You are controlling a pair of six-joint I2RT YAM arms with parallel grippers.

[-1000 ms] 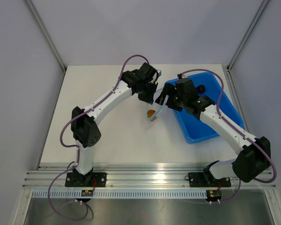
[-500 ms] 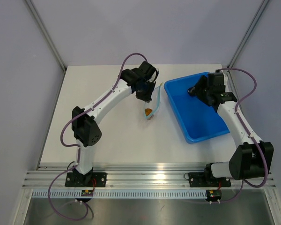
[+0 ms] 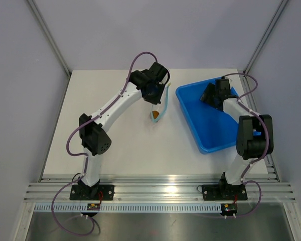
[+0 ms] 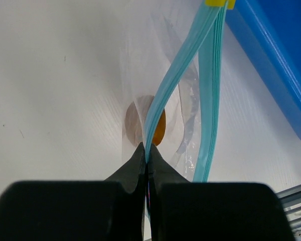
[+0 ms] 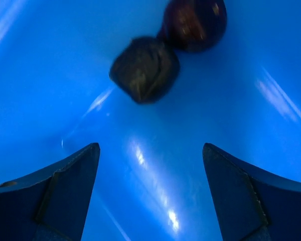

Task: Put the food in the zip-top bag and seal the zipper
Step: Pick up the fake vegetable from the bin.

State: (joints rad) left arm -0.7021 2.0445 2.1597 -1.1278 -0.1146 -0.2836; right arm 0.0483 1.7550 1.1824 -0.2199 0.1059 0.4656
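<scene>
Zip-top bag [image 4: 145,55] hangs at the counter's [image 3: 105,150] centre, toward 12 o'clock, its mouth gaping. The left hand [image 4: 146,160] is pressed together on one lip of the zipper [image 4: 180,70]; the other lip bows off toward 3 o'clock. One orange-brown piece [image 4: 159,128] lies low inside the pouch.

The nearer dark piece [image 5: 144,69] and the farther dark piece [image 5: 193,22] sit touching each other in the blue tray [image 3: 215,135], at its 12 o'clock end. The right hand [image 5: 149,150] is spread wide above the tray floor, with the nearer piece at 12 o'clock of its gap and not yet between the fingers.

Assessment: the step in hand is fetching a second piece. The right hand should advance toward 12 o'clock until it straddles the nearer piece alone, then close centred on it. Round fruit on a slick tray will probably roll if clipped off-centre, and a finger may nudge its neighbour. Held by one lip only, the mouth may sag.
</scene>
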